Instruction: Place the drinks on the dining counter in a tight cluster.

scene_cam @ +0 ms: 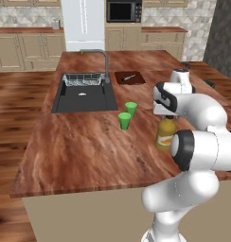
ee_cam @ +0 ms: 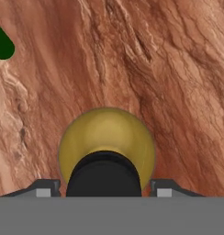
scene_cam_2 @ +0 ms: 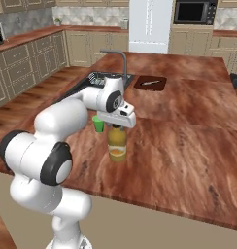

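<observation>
The amber-yellow bottle point(scene_cam_2: 117, 143) stands upright on the reddish-brown wood-grain surface point(scene_cam_2: 188, 141) of the dining island, near the edge closest to the robot. The claw point(ee_cam: 103, 186) is directly above it, pointing straight down. In the hand view the dark cap point(ee_cam: 103, 174) sits between the 2 fingertips point(ee_cam: 46, 188), with one tip at 9 o'clock of the cap and the other at 3 o'clock. A narrow gap seems to remain on each side, so I cannot tell whether the claw is already clenched on the neck or only placed around it.

From the left base view, the 2 green cups point(scene_cam: 128, 115) stand at about 10 o'clock of the bottle, apart from it, and the dark sink point(scene_cam: 84, 94) with its faucet point(scene_cam: 104, 64) lies further away in the same direction. A dark cutting board point(scene_cam: 129, 77) lies beyond, at about 11 o'clock.

I judge that the step in hand is to take or to set down this bottle. To do it well, the claw should stay centred on the cap, so that both fingers meet the neck at the same time and the tall bottle does not tip. Any lift should be straight up and slow, because the body is heavy below the narrow neck. When carrying it, the arm should pass clear of the green cups. The bottle must come down flat on the surface before the fingers release it.
</observation>
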You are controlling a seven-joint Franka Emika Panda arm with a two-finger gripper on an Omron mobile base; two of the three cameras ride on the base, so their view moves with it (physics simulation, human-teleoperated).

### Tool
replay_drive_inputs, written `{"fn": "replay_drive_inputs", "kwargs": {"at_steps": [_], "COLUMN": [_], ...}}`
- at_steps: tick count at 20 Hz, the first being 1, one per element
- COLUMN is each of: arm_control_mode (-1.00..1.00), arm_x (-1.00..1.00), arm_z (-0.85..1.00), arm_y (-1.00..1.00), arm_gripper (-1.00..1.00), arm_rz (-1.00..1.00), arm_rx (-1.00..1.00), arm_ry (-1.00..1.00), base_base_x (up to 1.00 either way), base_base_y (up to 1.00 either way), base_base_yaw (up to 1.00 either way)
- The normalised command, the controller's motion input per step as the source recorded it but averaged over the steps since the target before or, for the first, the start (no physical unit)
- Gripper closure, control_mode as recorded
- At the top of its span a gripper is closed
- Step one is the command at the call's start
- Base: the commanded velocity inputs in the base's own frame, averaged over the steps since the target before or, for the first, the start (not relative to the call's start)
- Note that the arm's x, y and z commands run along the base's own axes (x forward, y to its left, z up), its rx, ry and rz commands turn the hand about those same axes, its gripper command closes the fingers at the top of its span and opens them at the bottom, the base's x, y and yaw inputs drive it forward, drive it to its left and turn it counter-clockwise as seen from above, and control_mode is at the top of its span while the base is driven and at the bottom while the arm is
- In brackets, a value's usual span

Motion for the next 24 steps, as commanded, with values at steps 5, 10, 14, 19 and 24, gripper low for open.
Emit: {"fn": "replay_drive_inputs", "kwargs": {"at_steps": [5, 10, 14, 19, 24], "arm_control_mode": [-1.0, -1.0, -1.0, -1.0, -1.0], "arm_x": [0.0, 0.0, 0.0, -0.03, -0.03], "arm_z": [0.0, 0.0, 0.0, 0.02, 0.33], "arm_y": [0.0, 0.0, 0.0, 0.01, 0.0], "arm_gripper": [1.0, -1.0, -1.0, -1.0, -1.0], "arm_rz": [0.0, 0.0, 0.0, 0.0, 0.0], "arm_rx": [0.0, 0.0, 0.0, 0.0, 0.02], "arm_ry": [0.0, 0.0, 0.0, 0.0, 0.0], "base_base_x": [0.0, 0.0, 0.0, 0.0, 0.0], "base_base_y": [0.0, 0.0, 0.0, 0.0, 0.0], "base_base_yaw": [0.0, 0.0, 0.0, 0.0, 0.0]}}
